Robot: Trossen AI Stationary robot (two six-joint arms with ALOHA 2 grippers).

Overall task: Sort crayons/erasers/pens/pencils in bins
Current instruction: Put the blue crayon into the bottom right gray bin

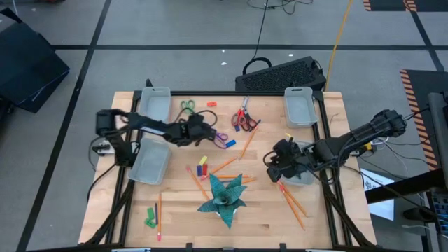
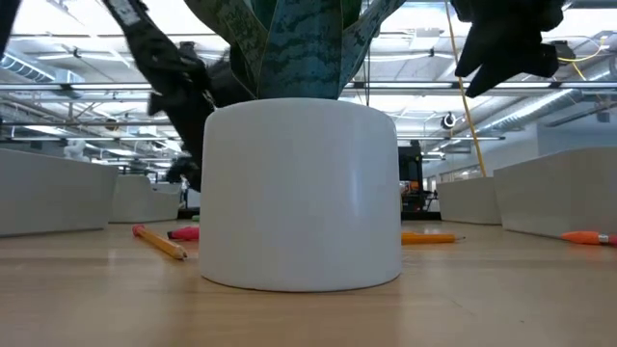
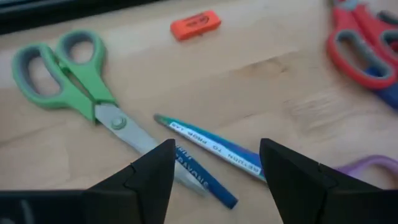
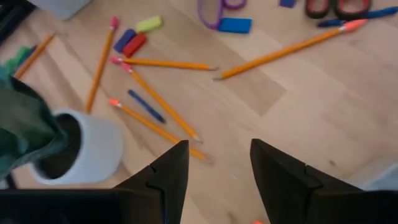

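The wooden table (image 1: 126, 210) is carrying four bins: two on the left (image 1: 157, 105) (image 1: 150, 161), one at the far right (image 1: 299, 106), one under the right arm. A white-potted plant (image 1: 224, 197) is standing front centre. The left gripper (image 3: 214, 171) is hovering with fingers apart over a blue pen and a blue crayon, beside green scissors (image 3: 74, 81). The right gripper (image 4: 217, 165) is hanging with fingers apart, holding nothing, above pencils (image 4: 158, 99) that are lying scattered mid-table. An orange eraser (image 3: 195, 23) is lying farther off.
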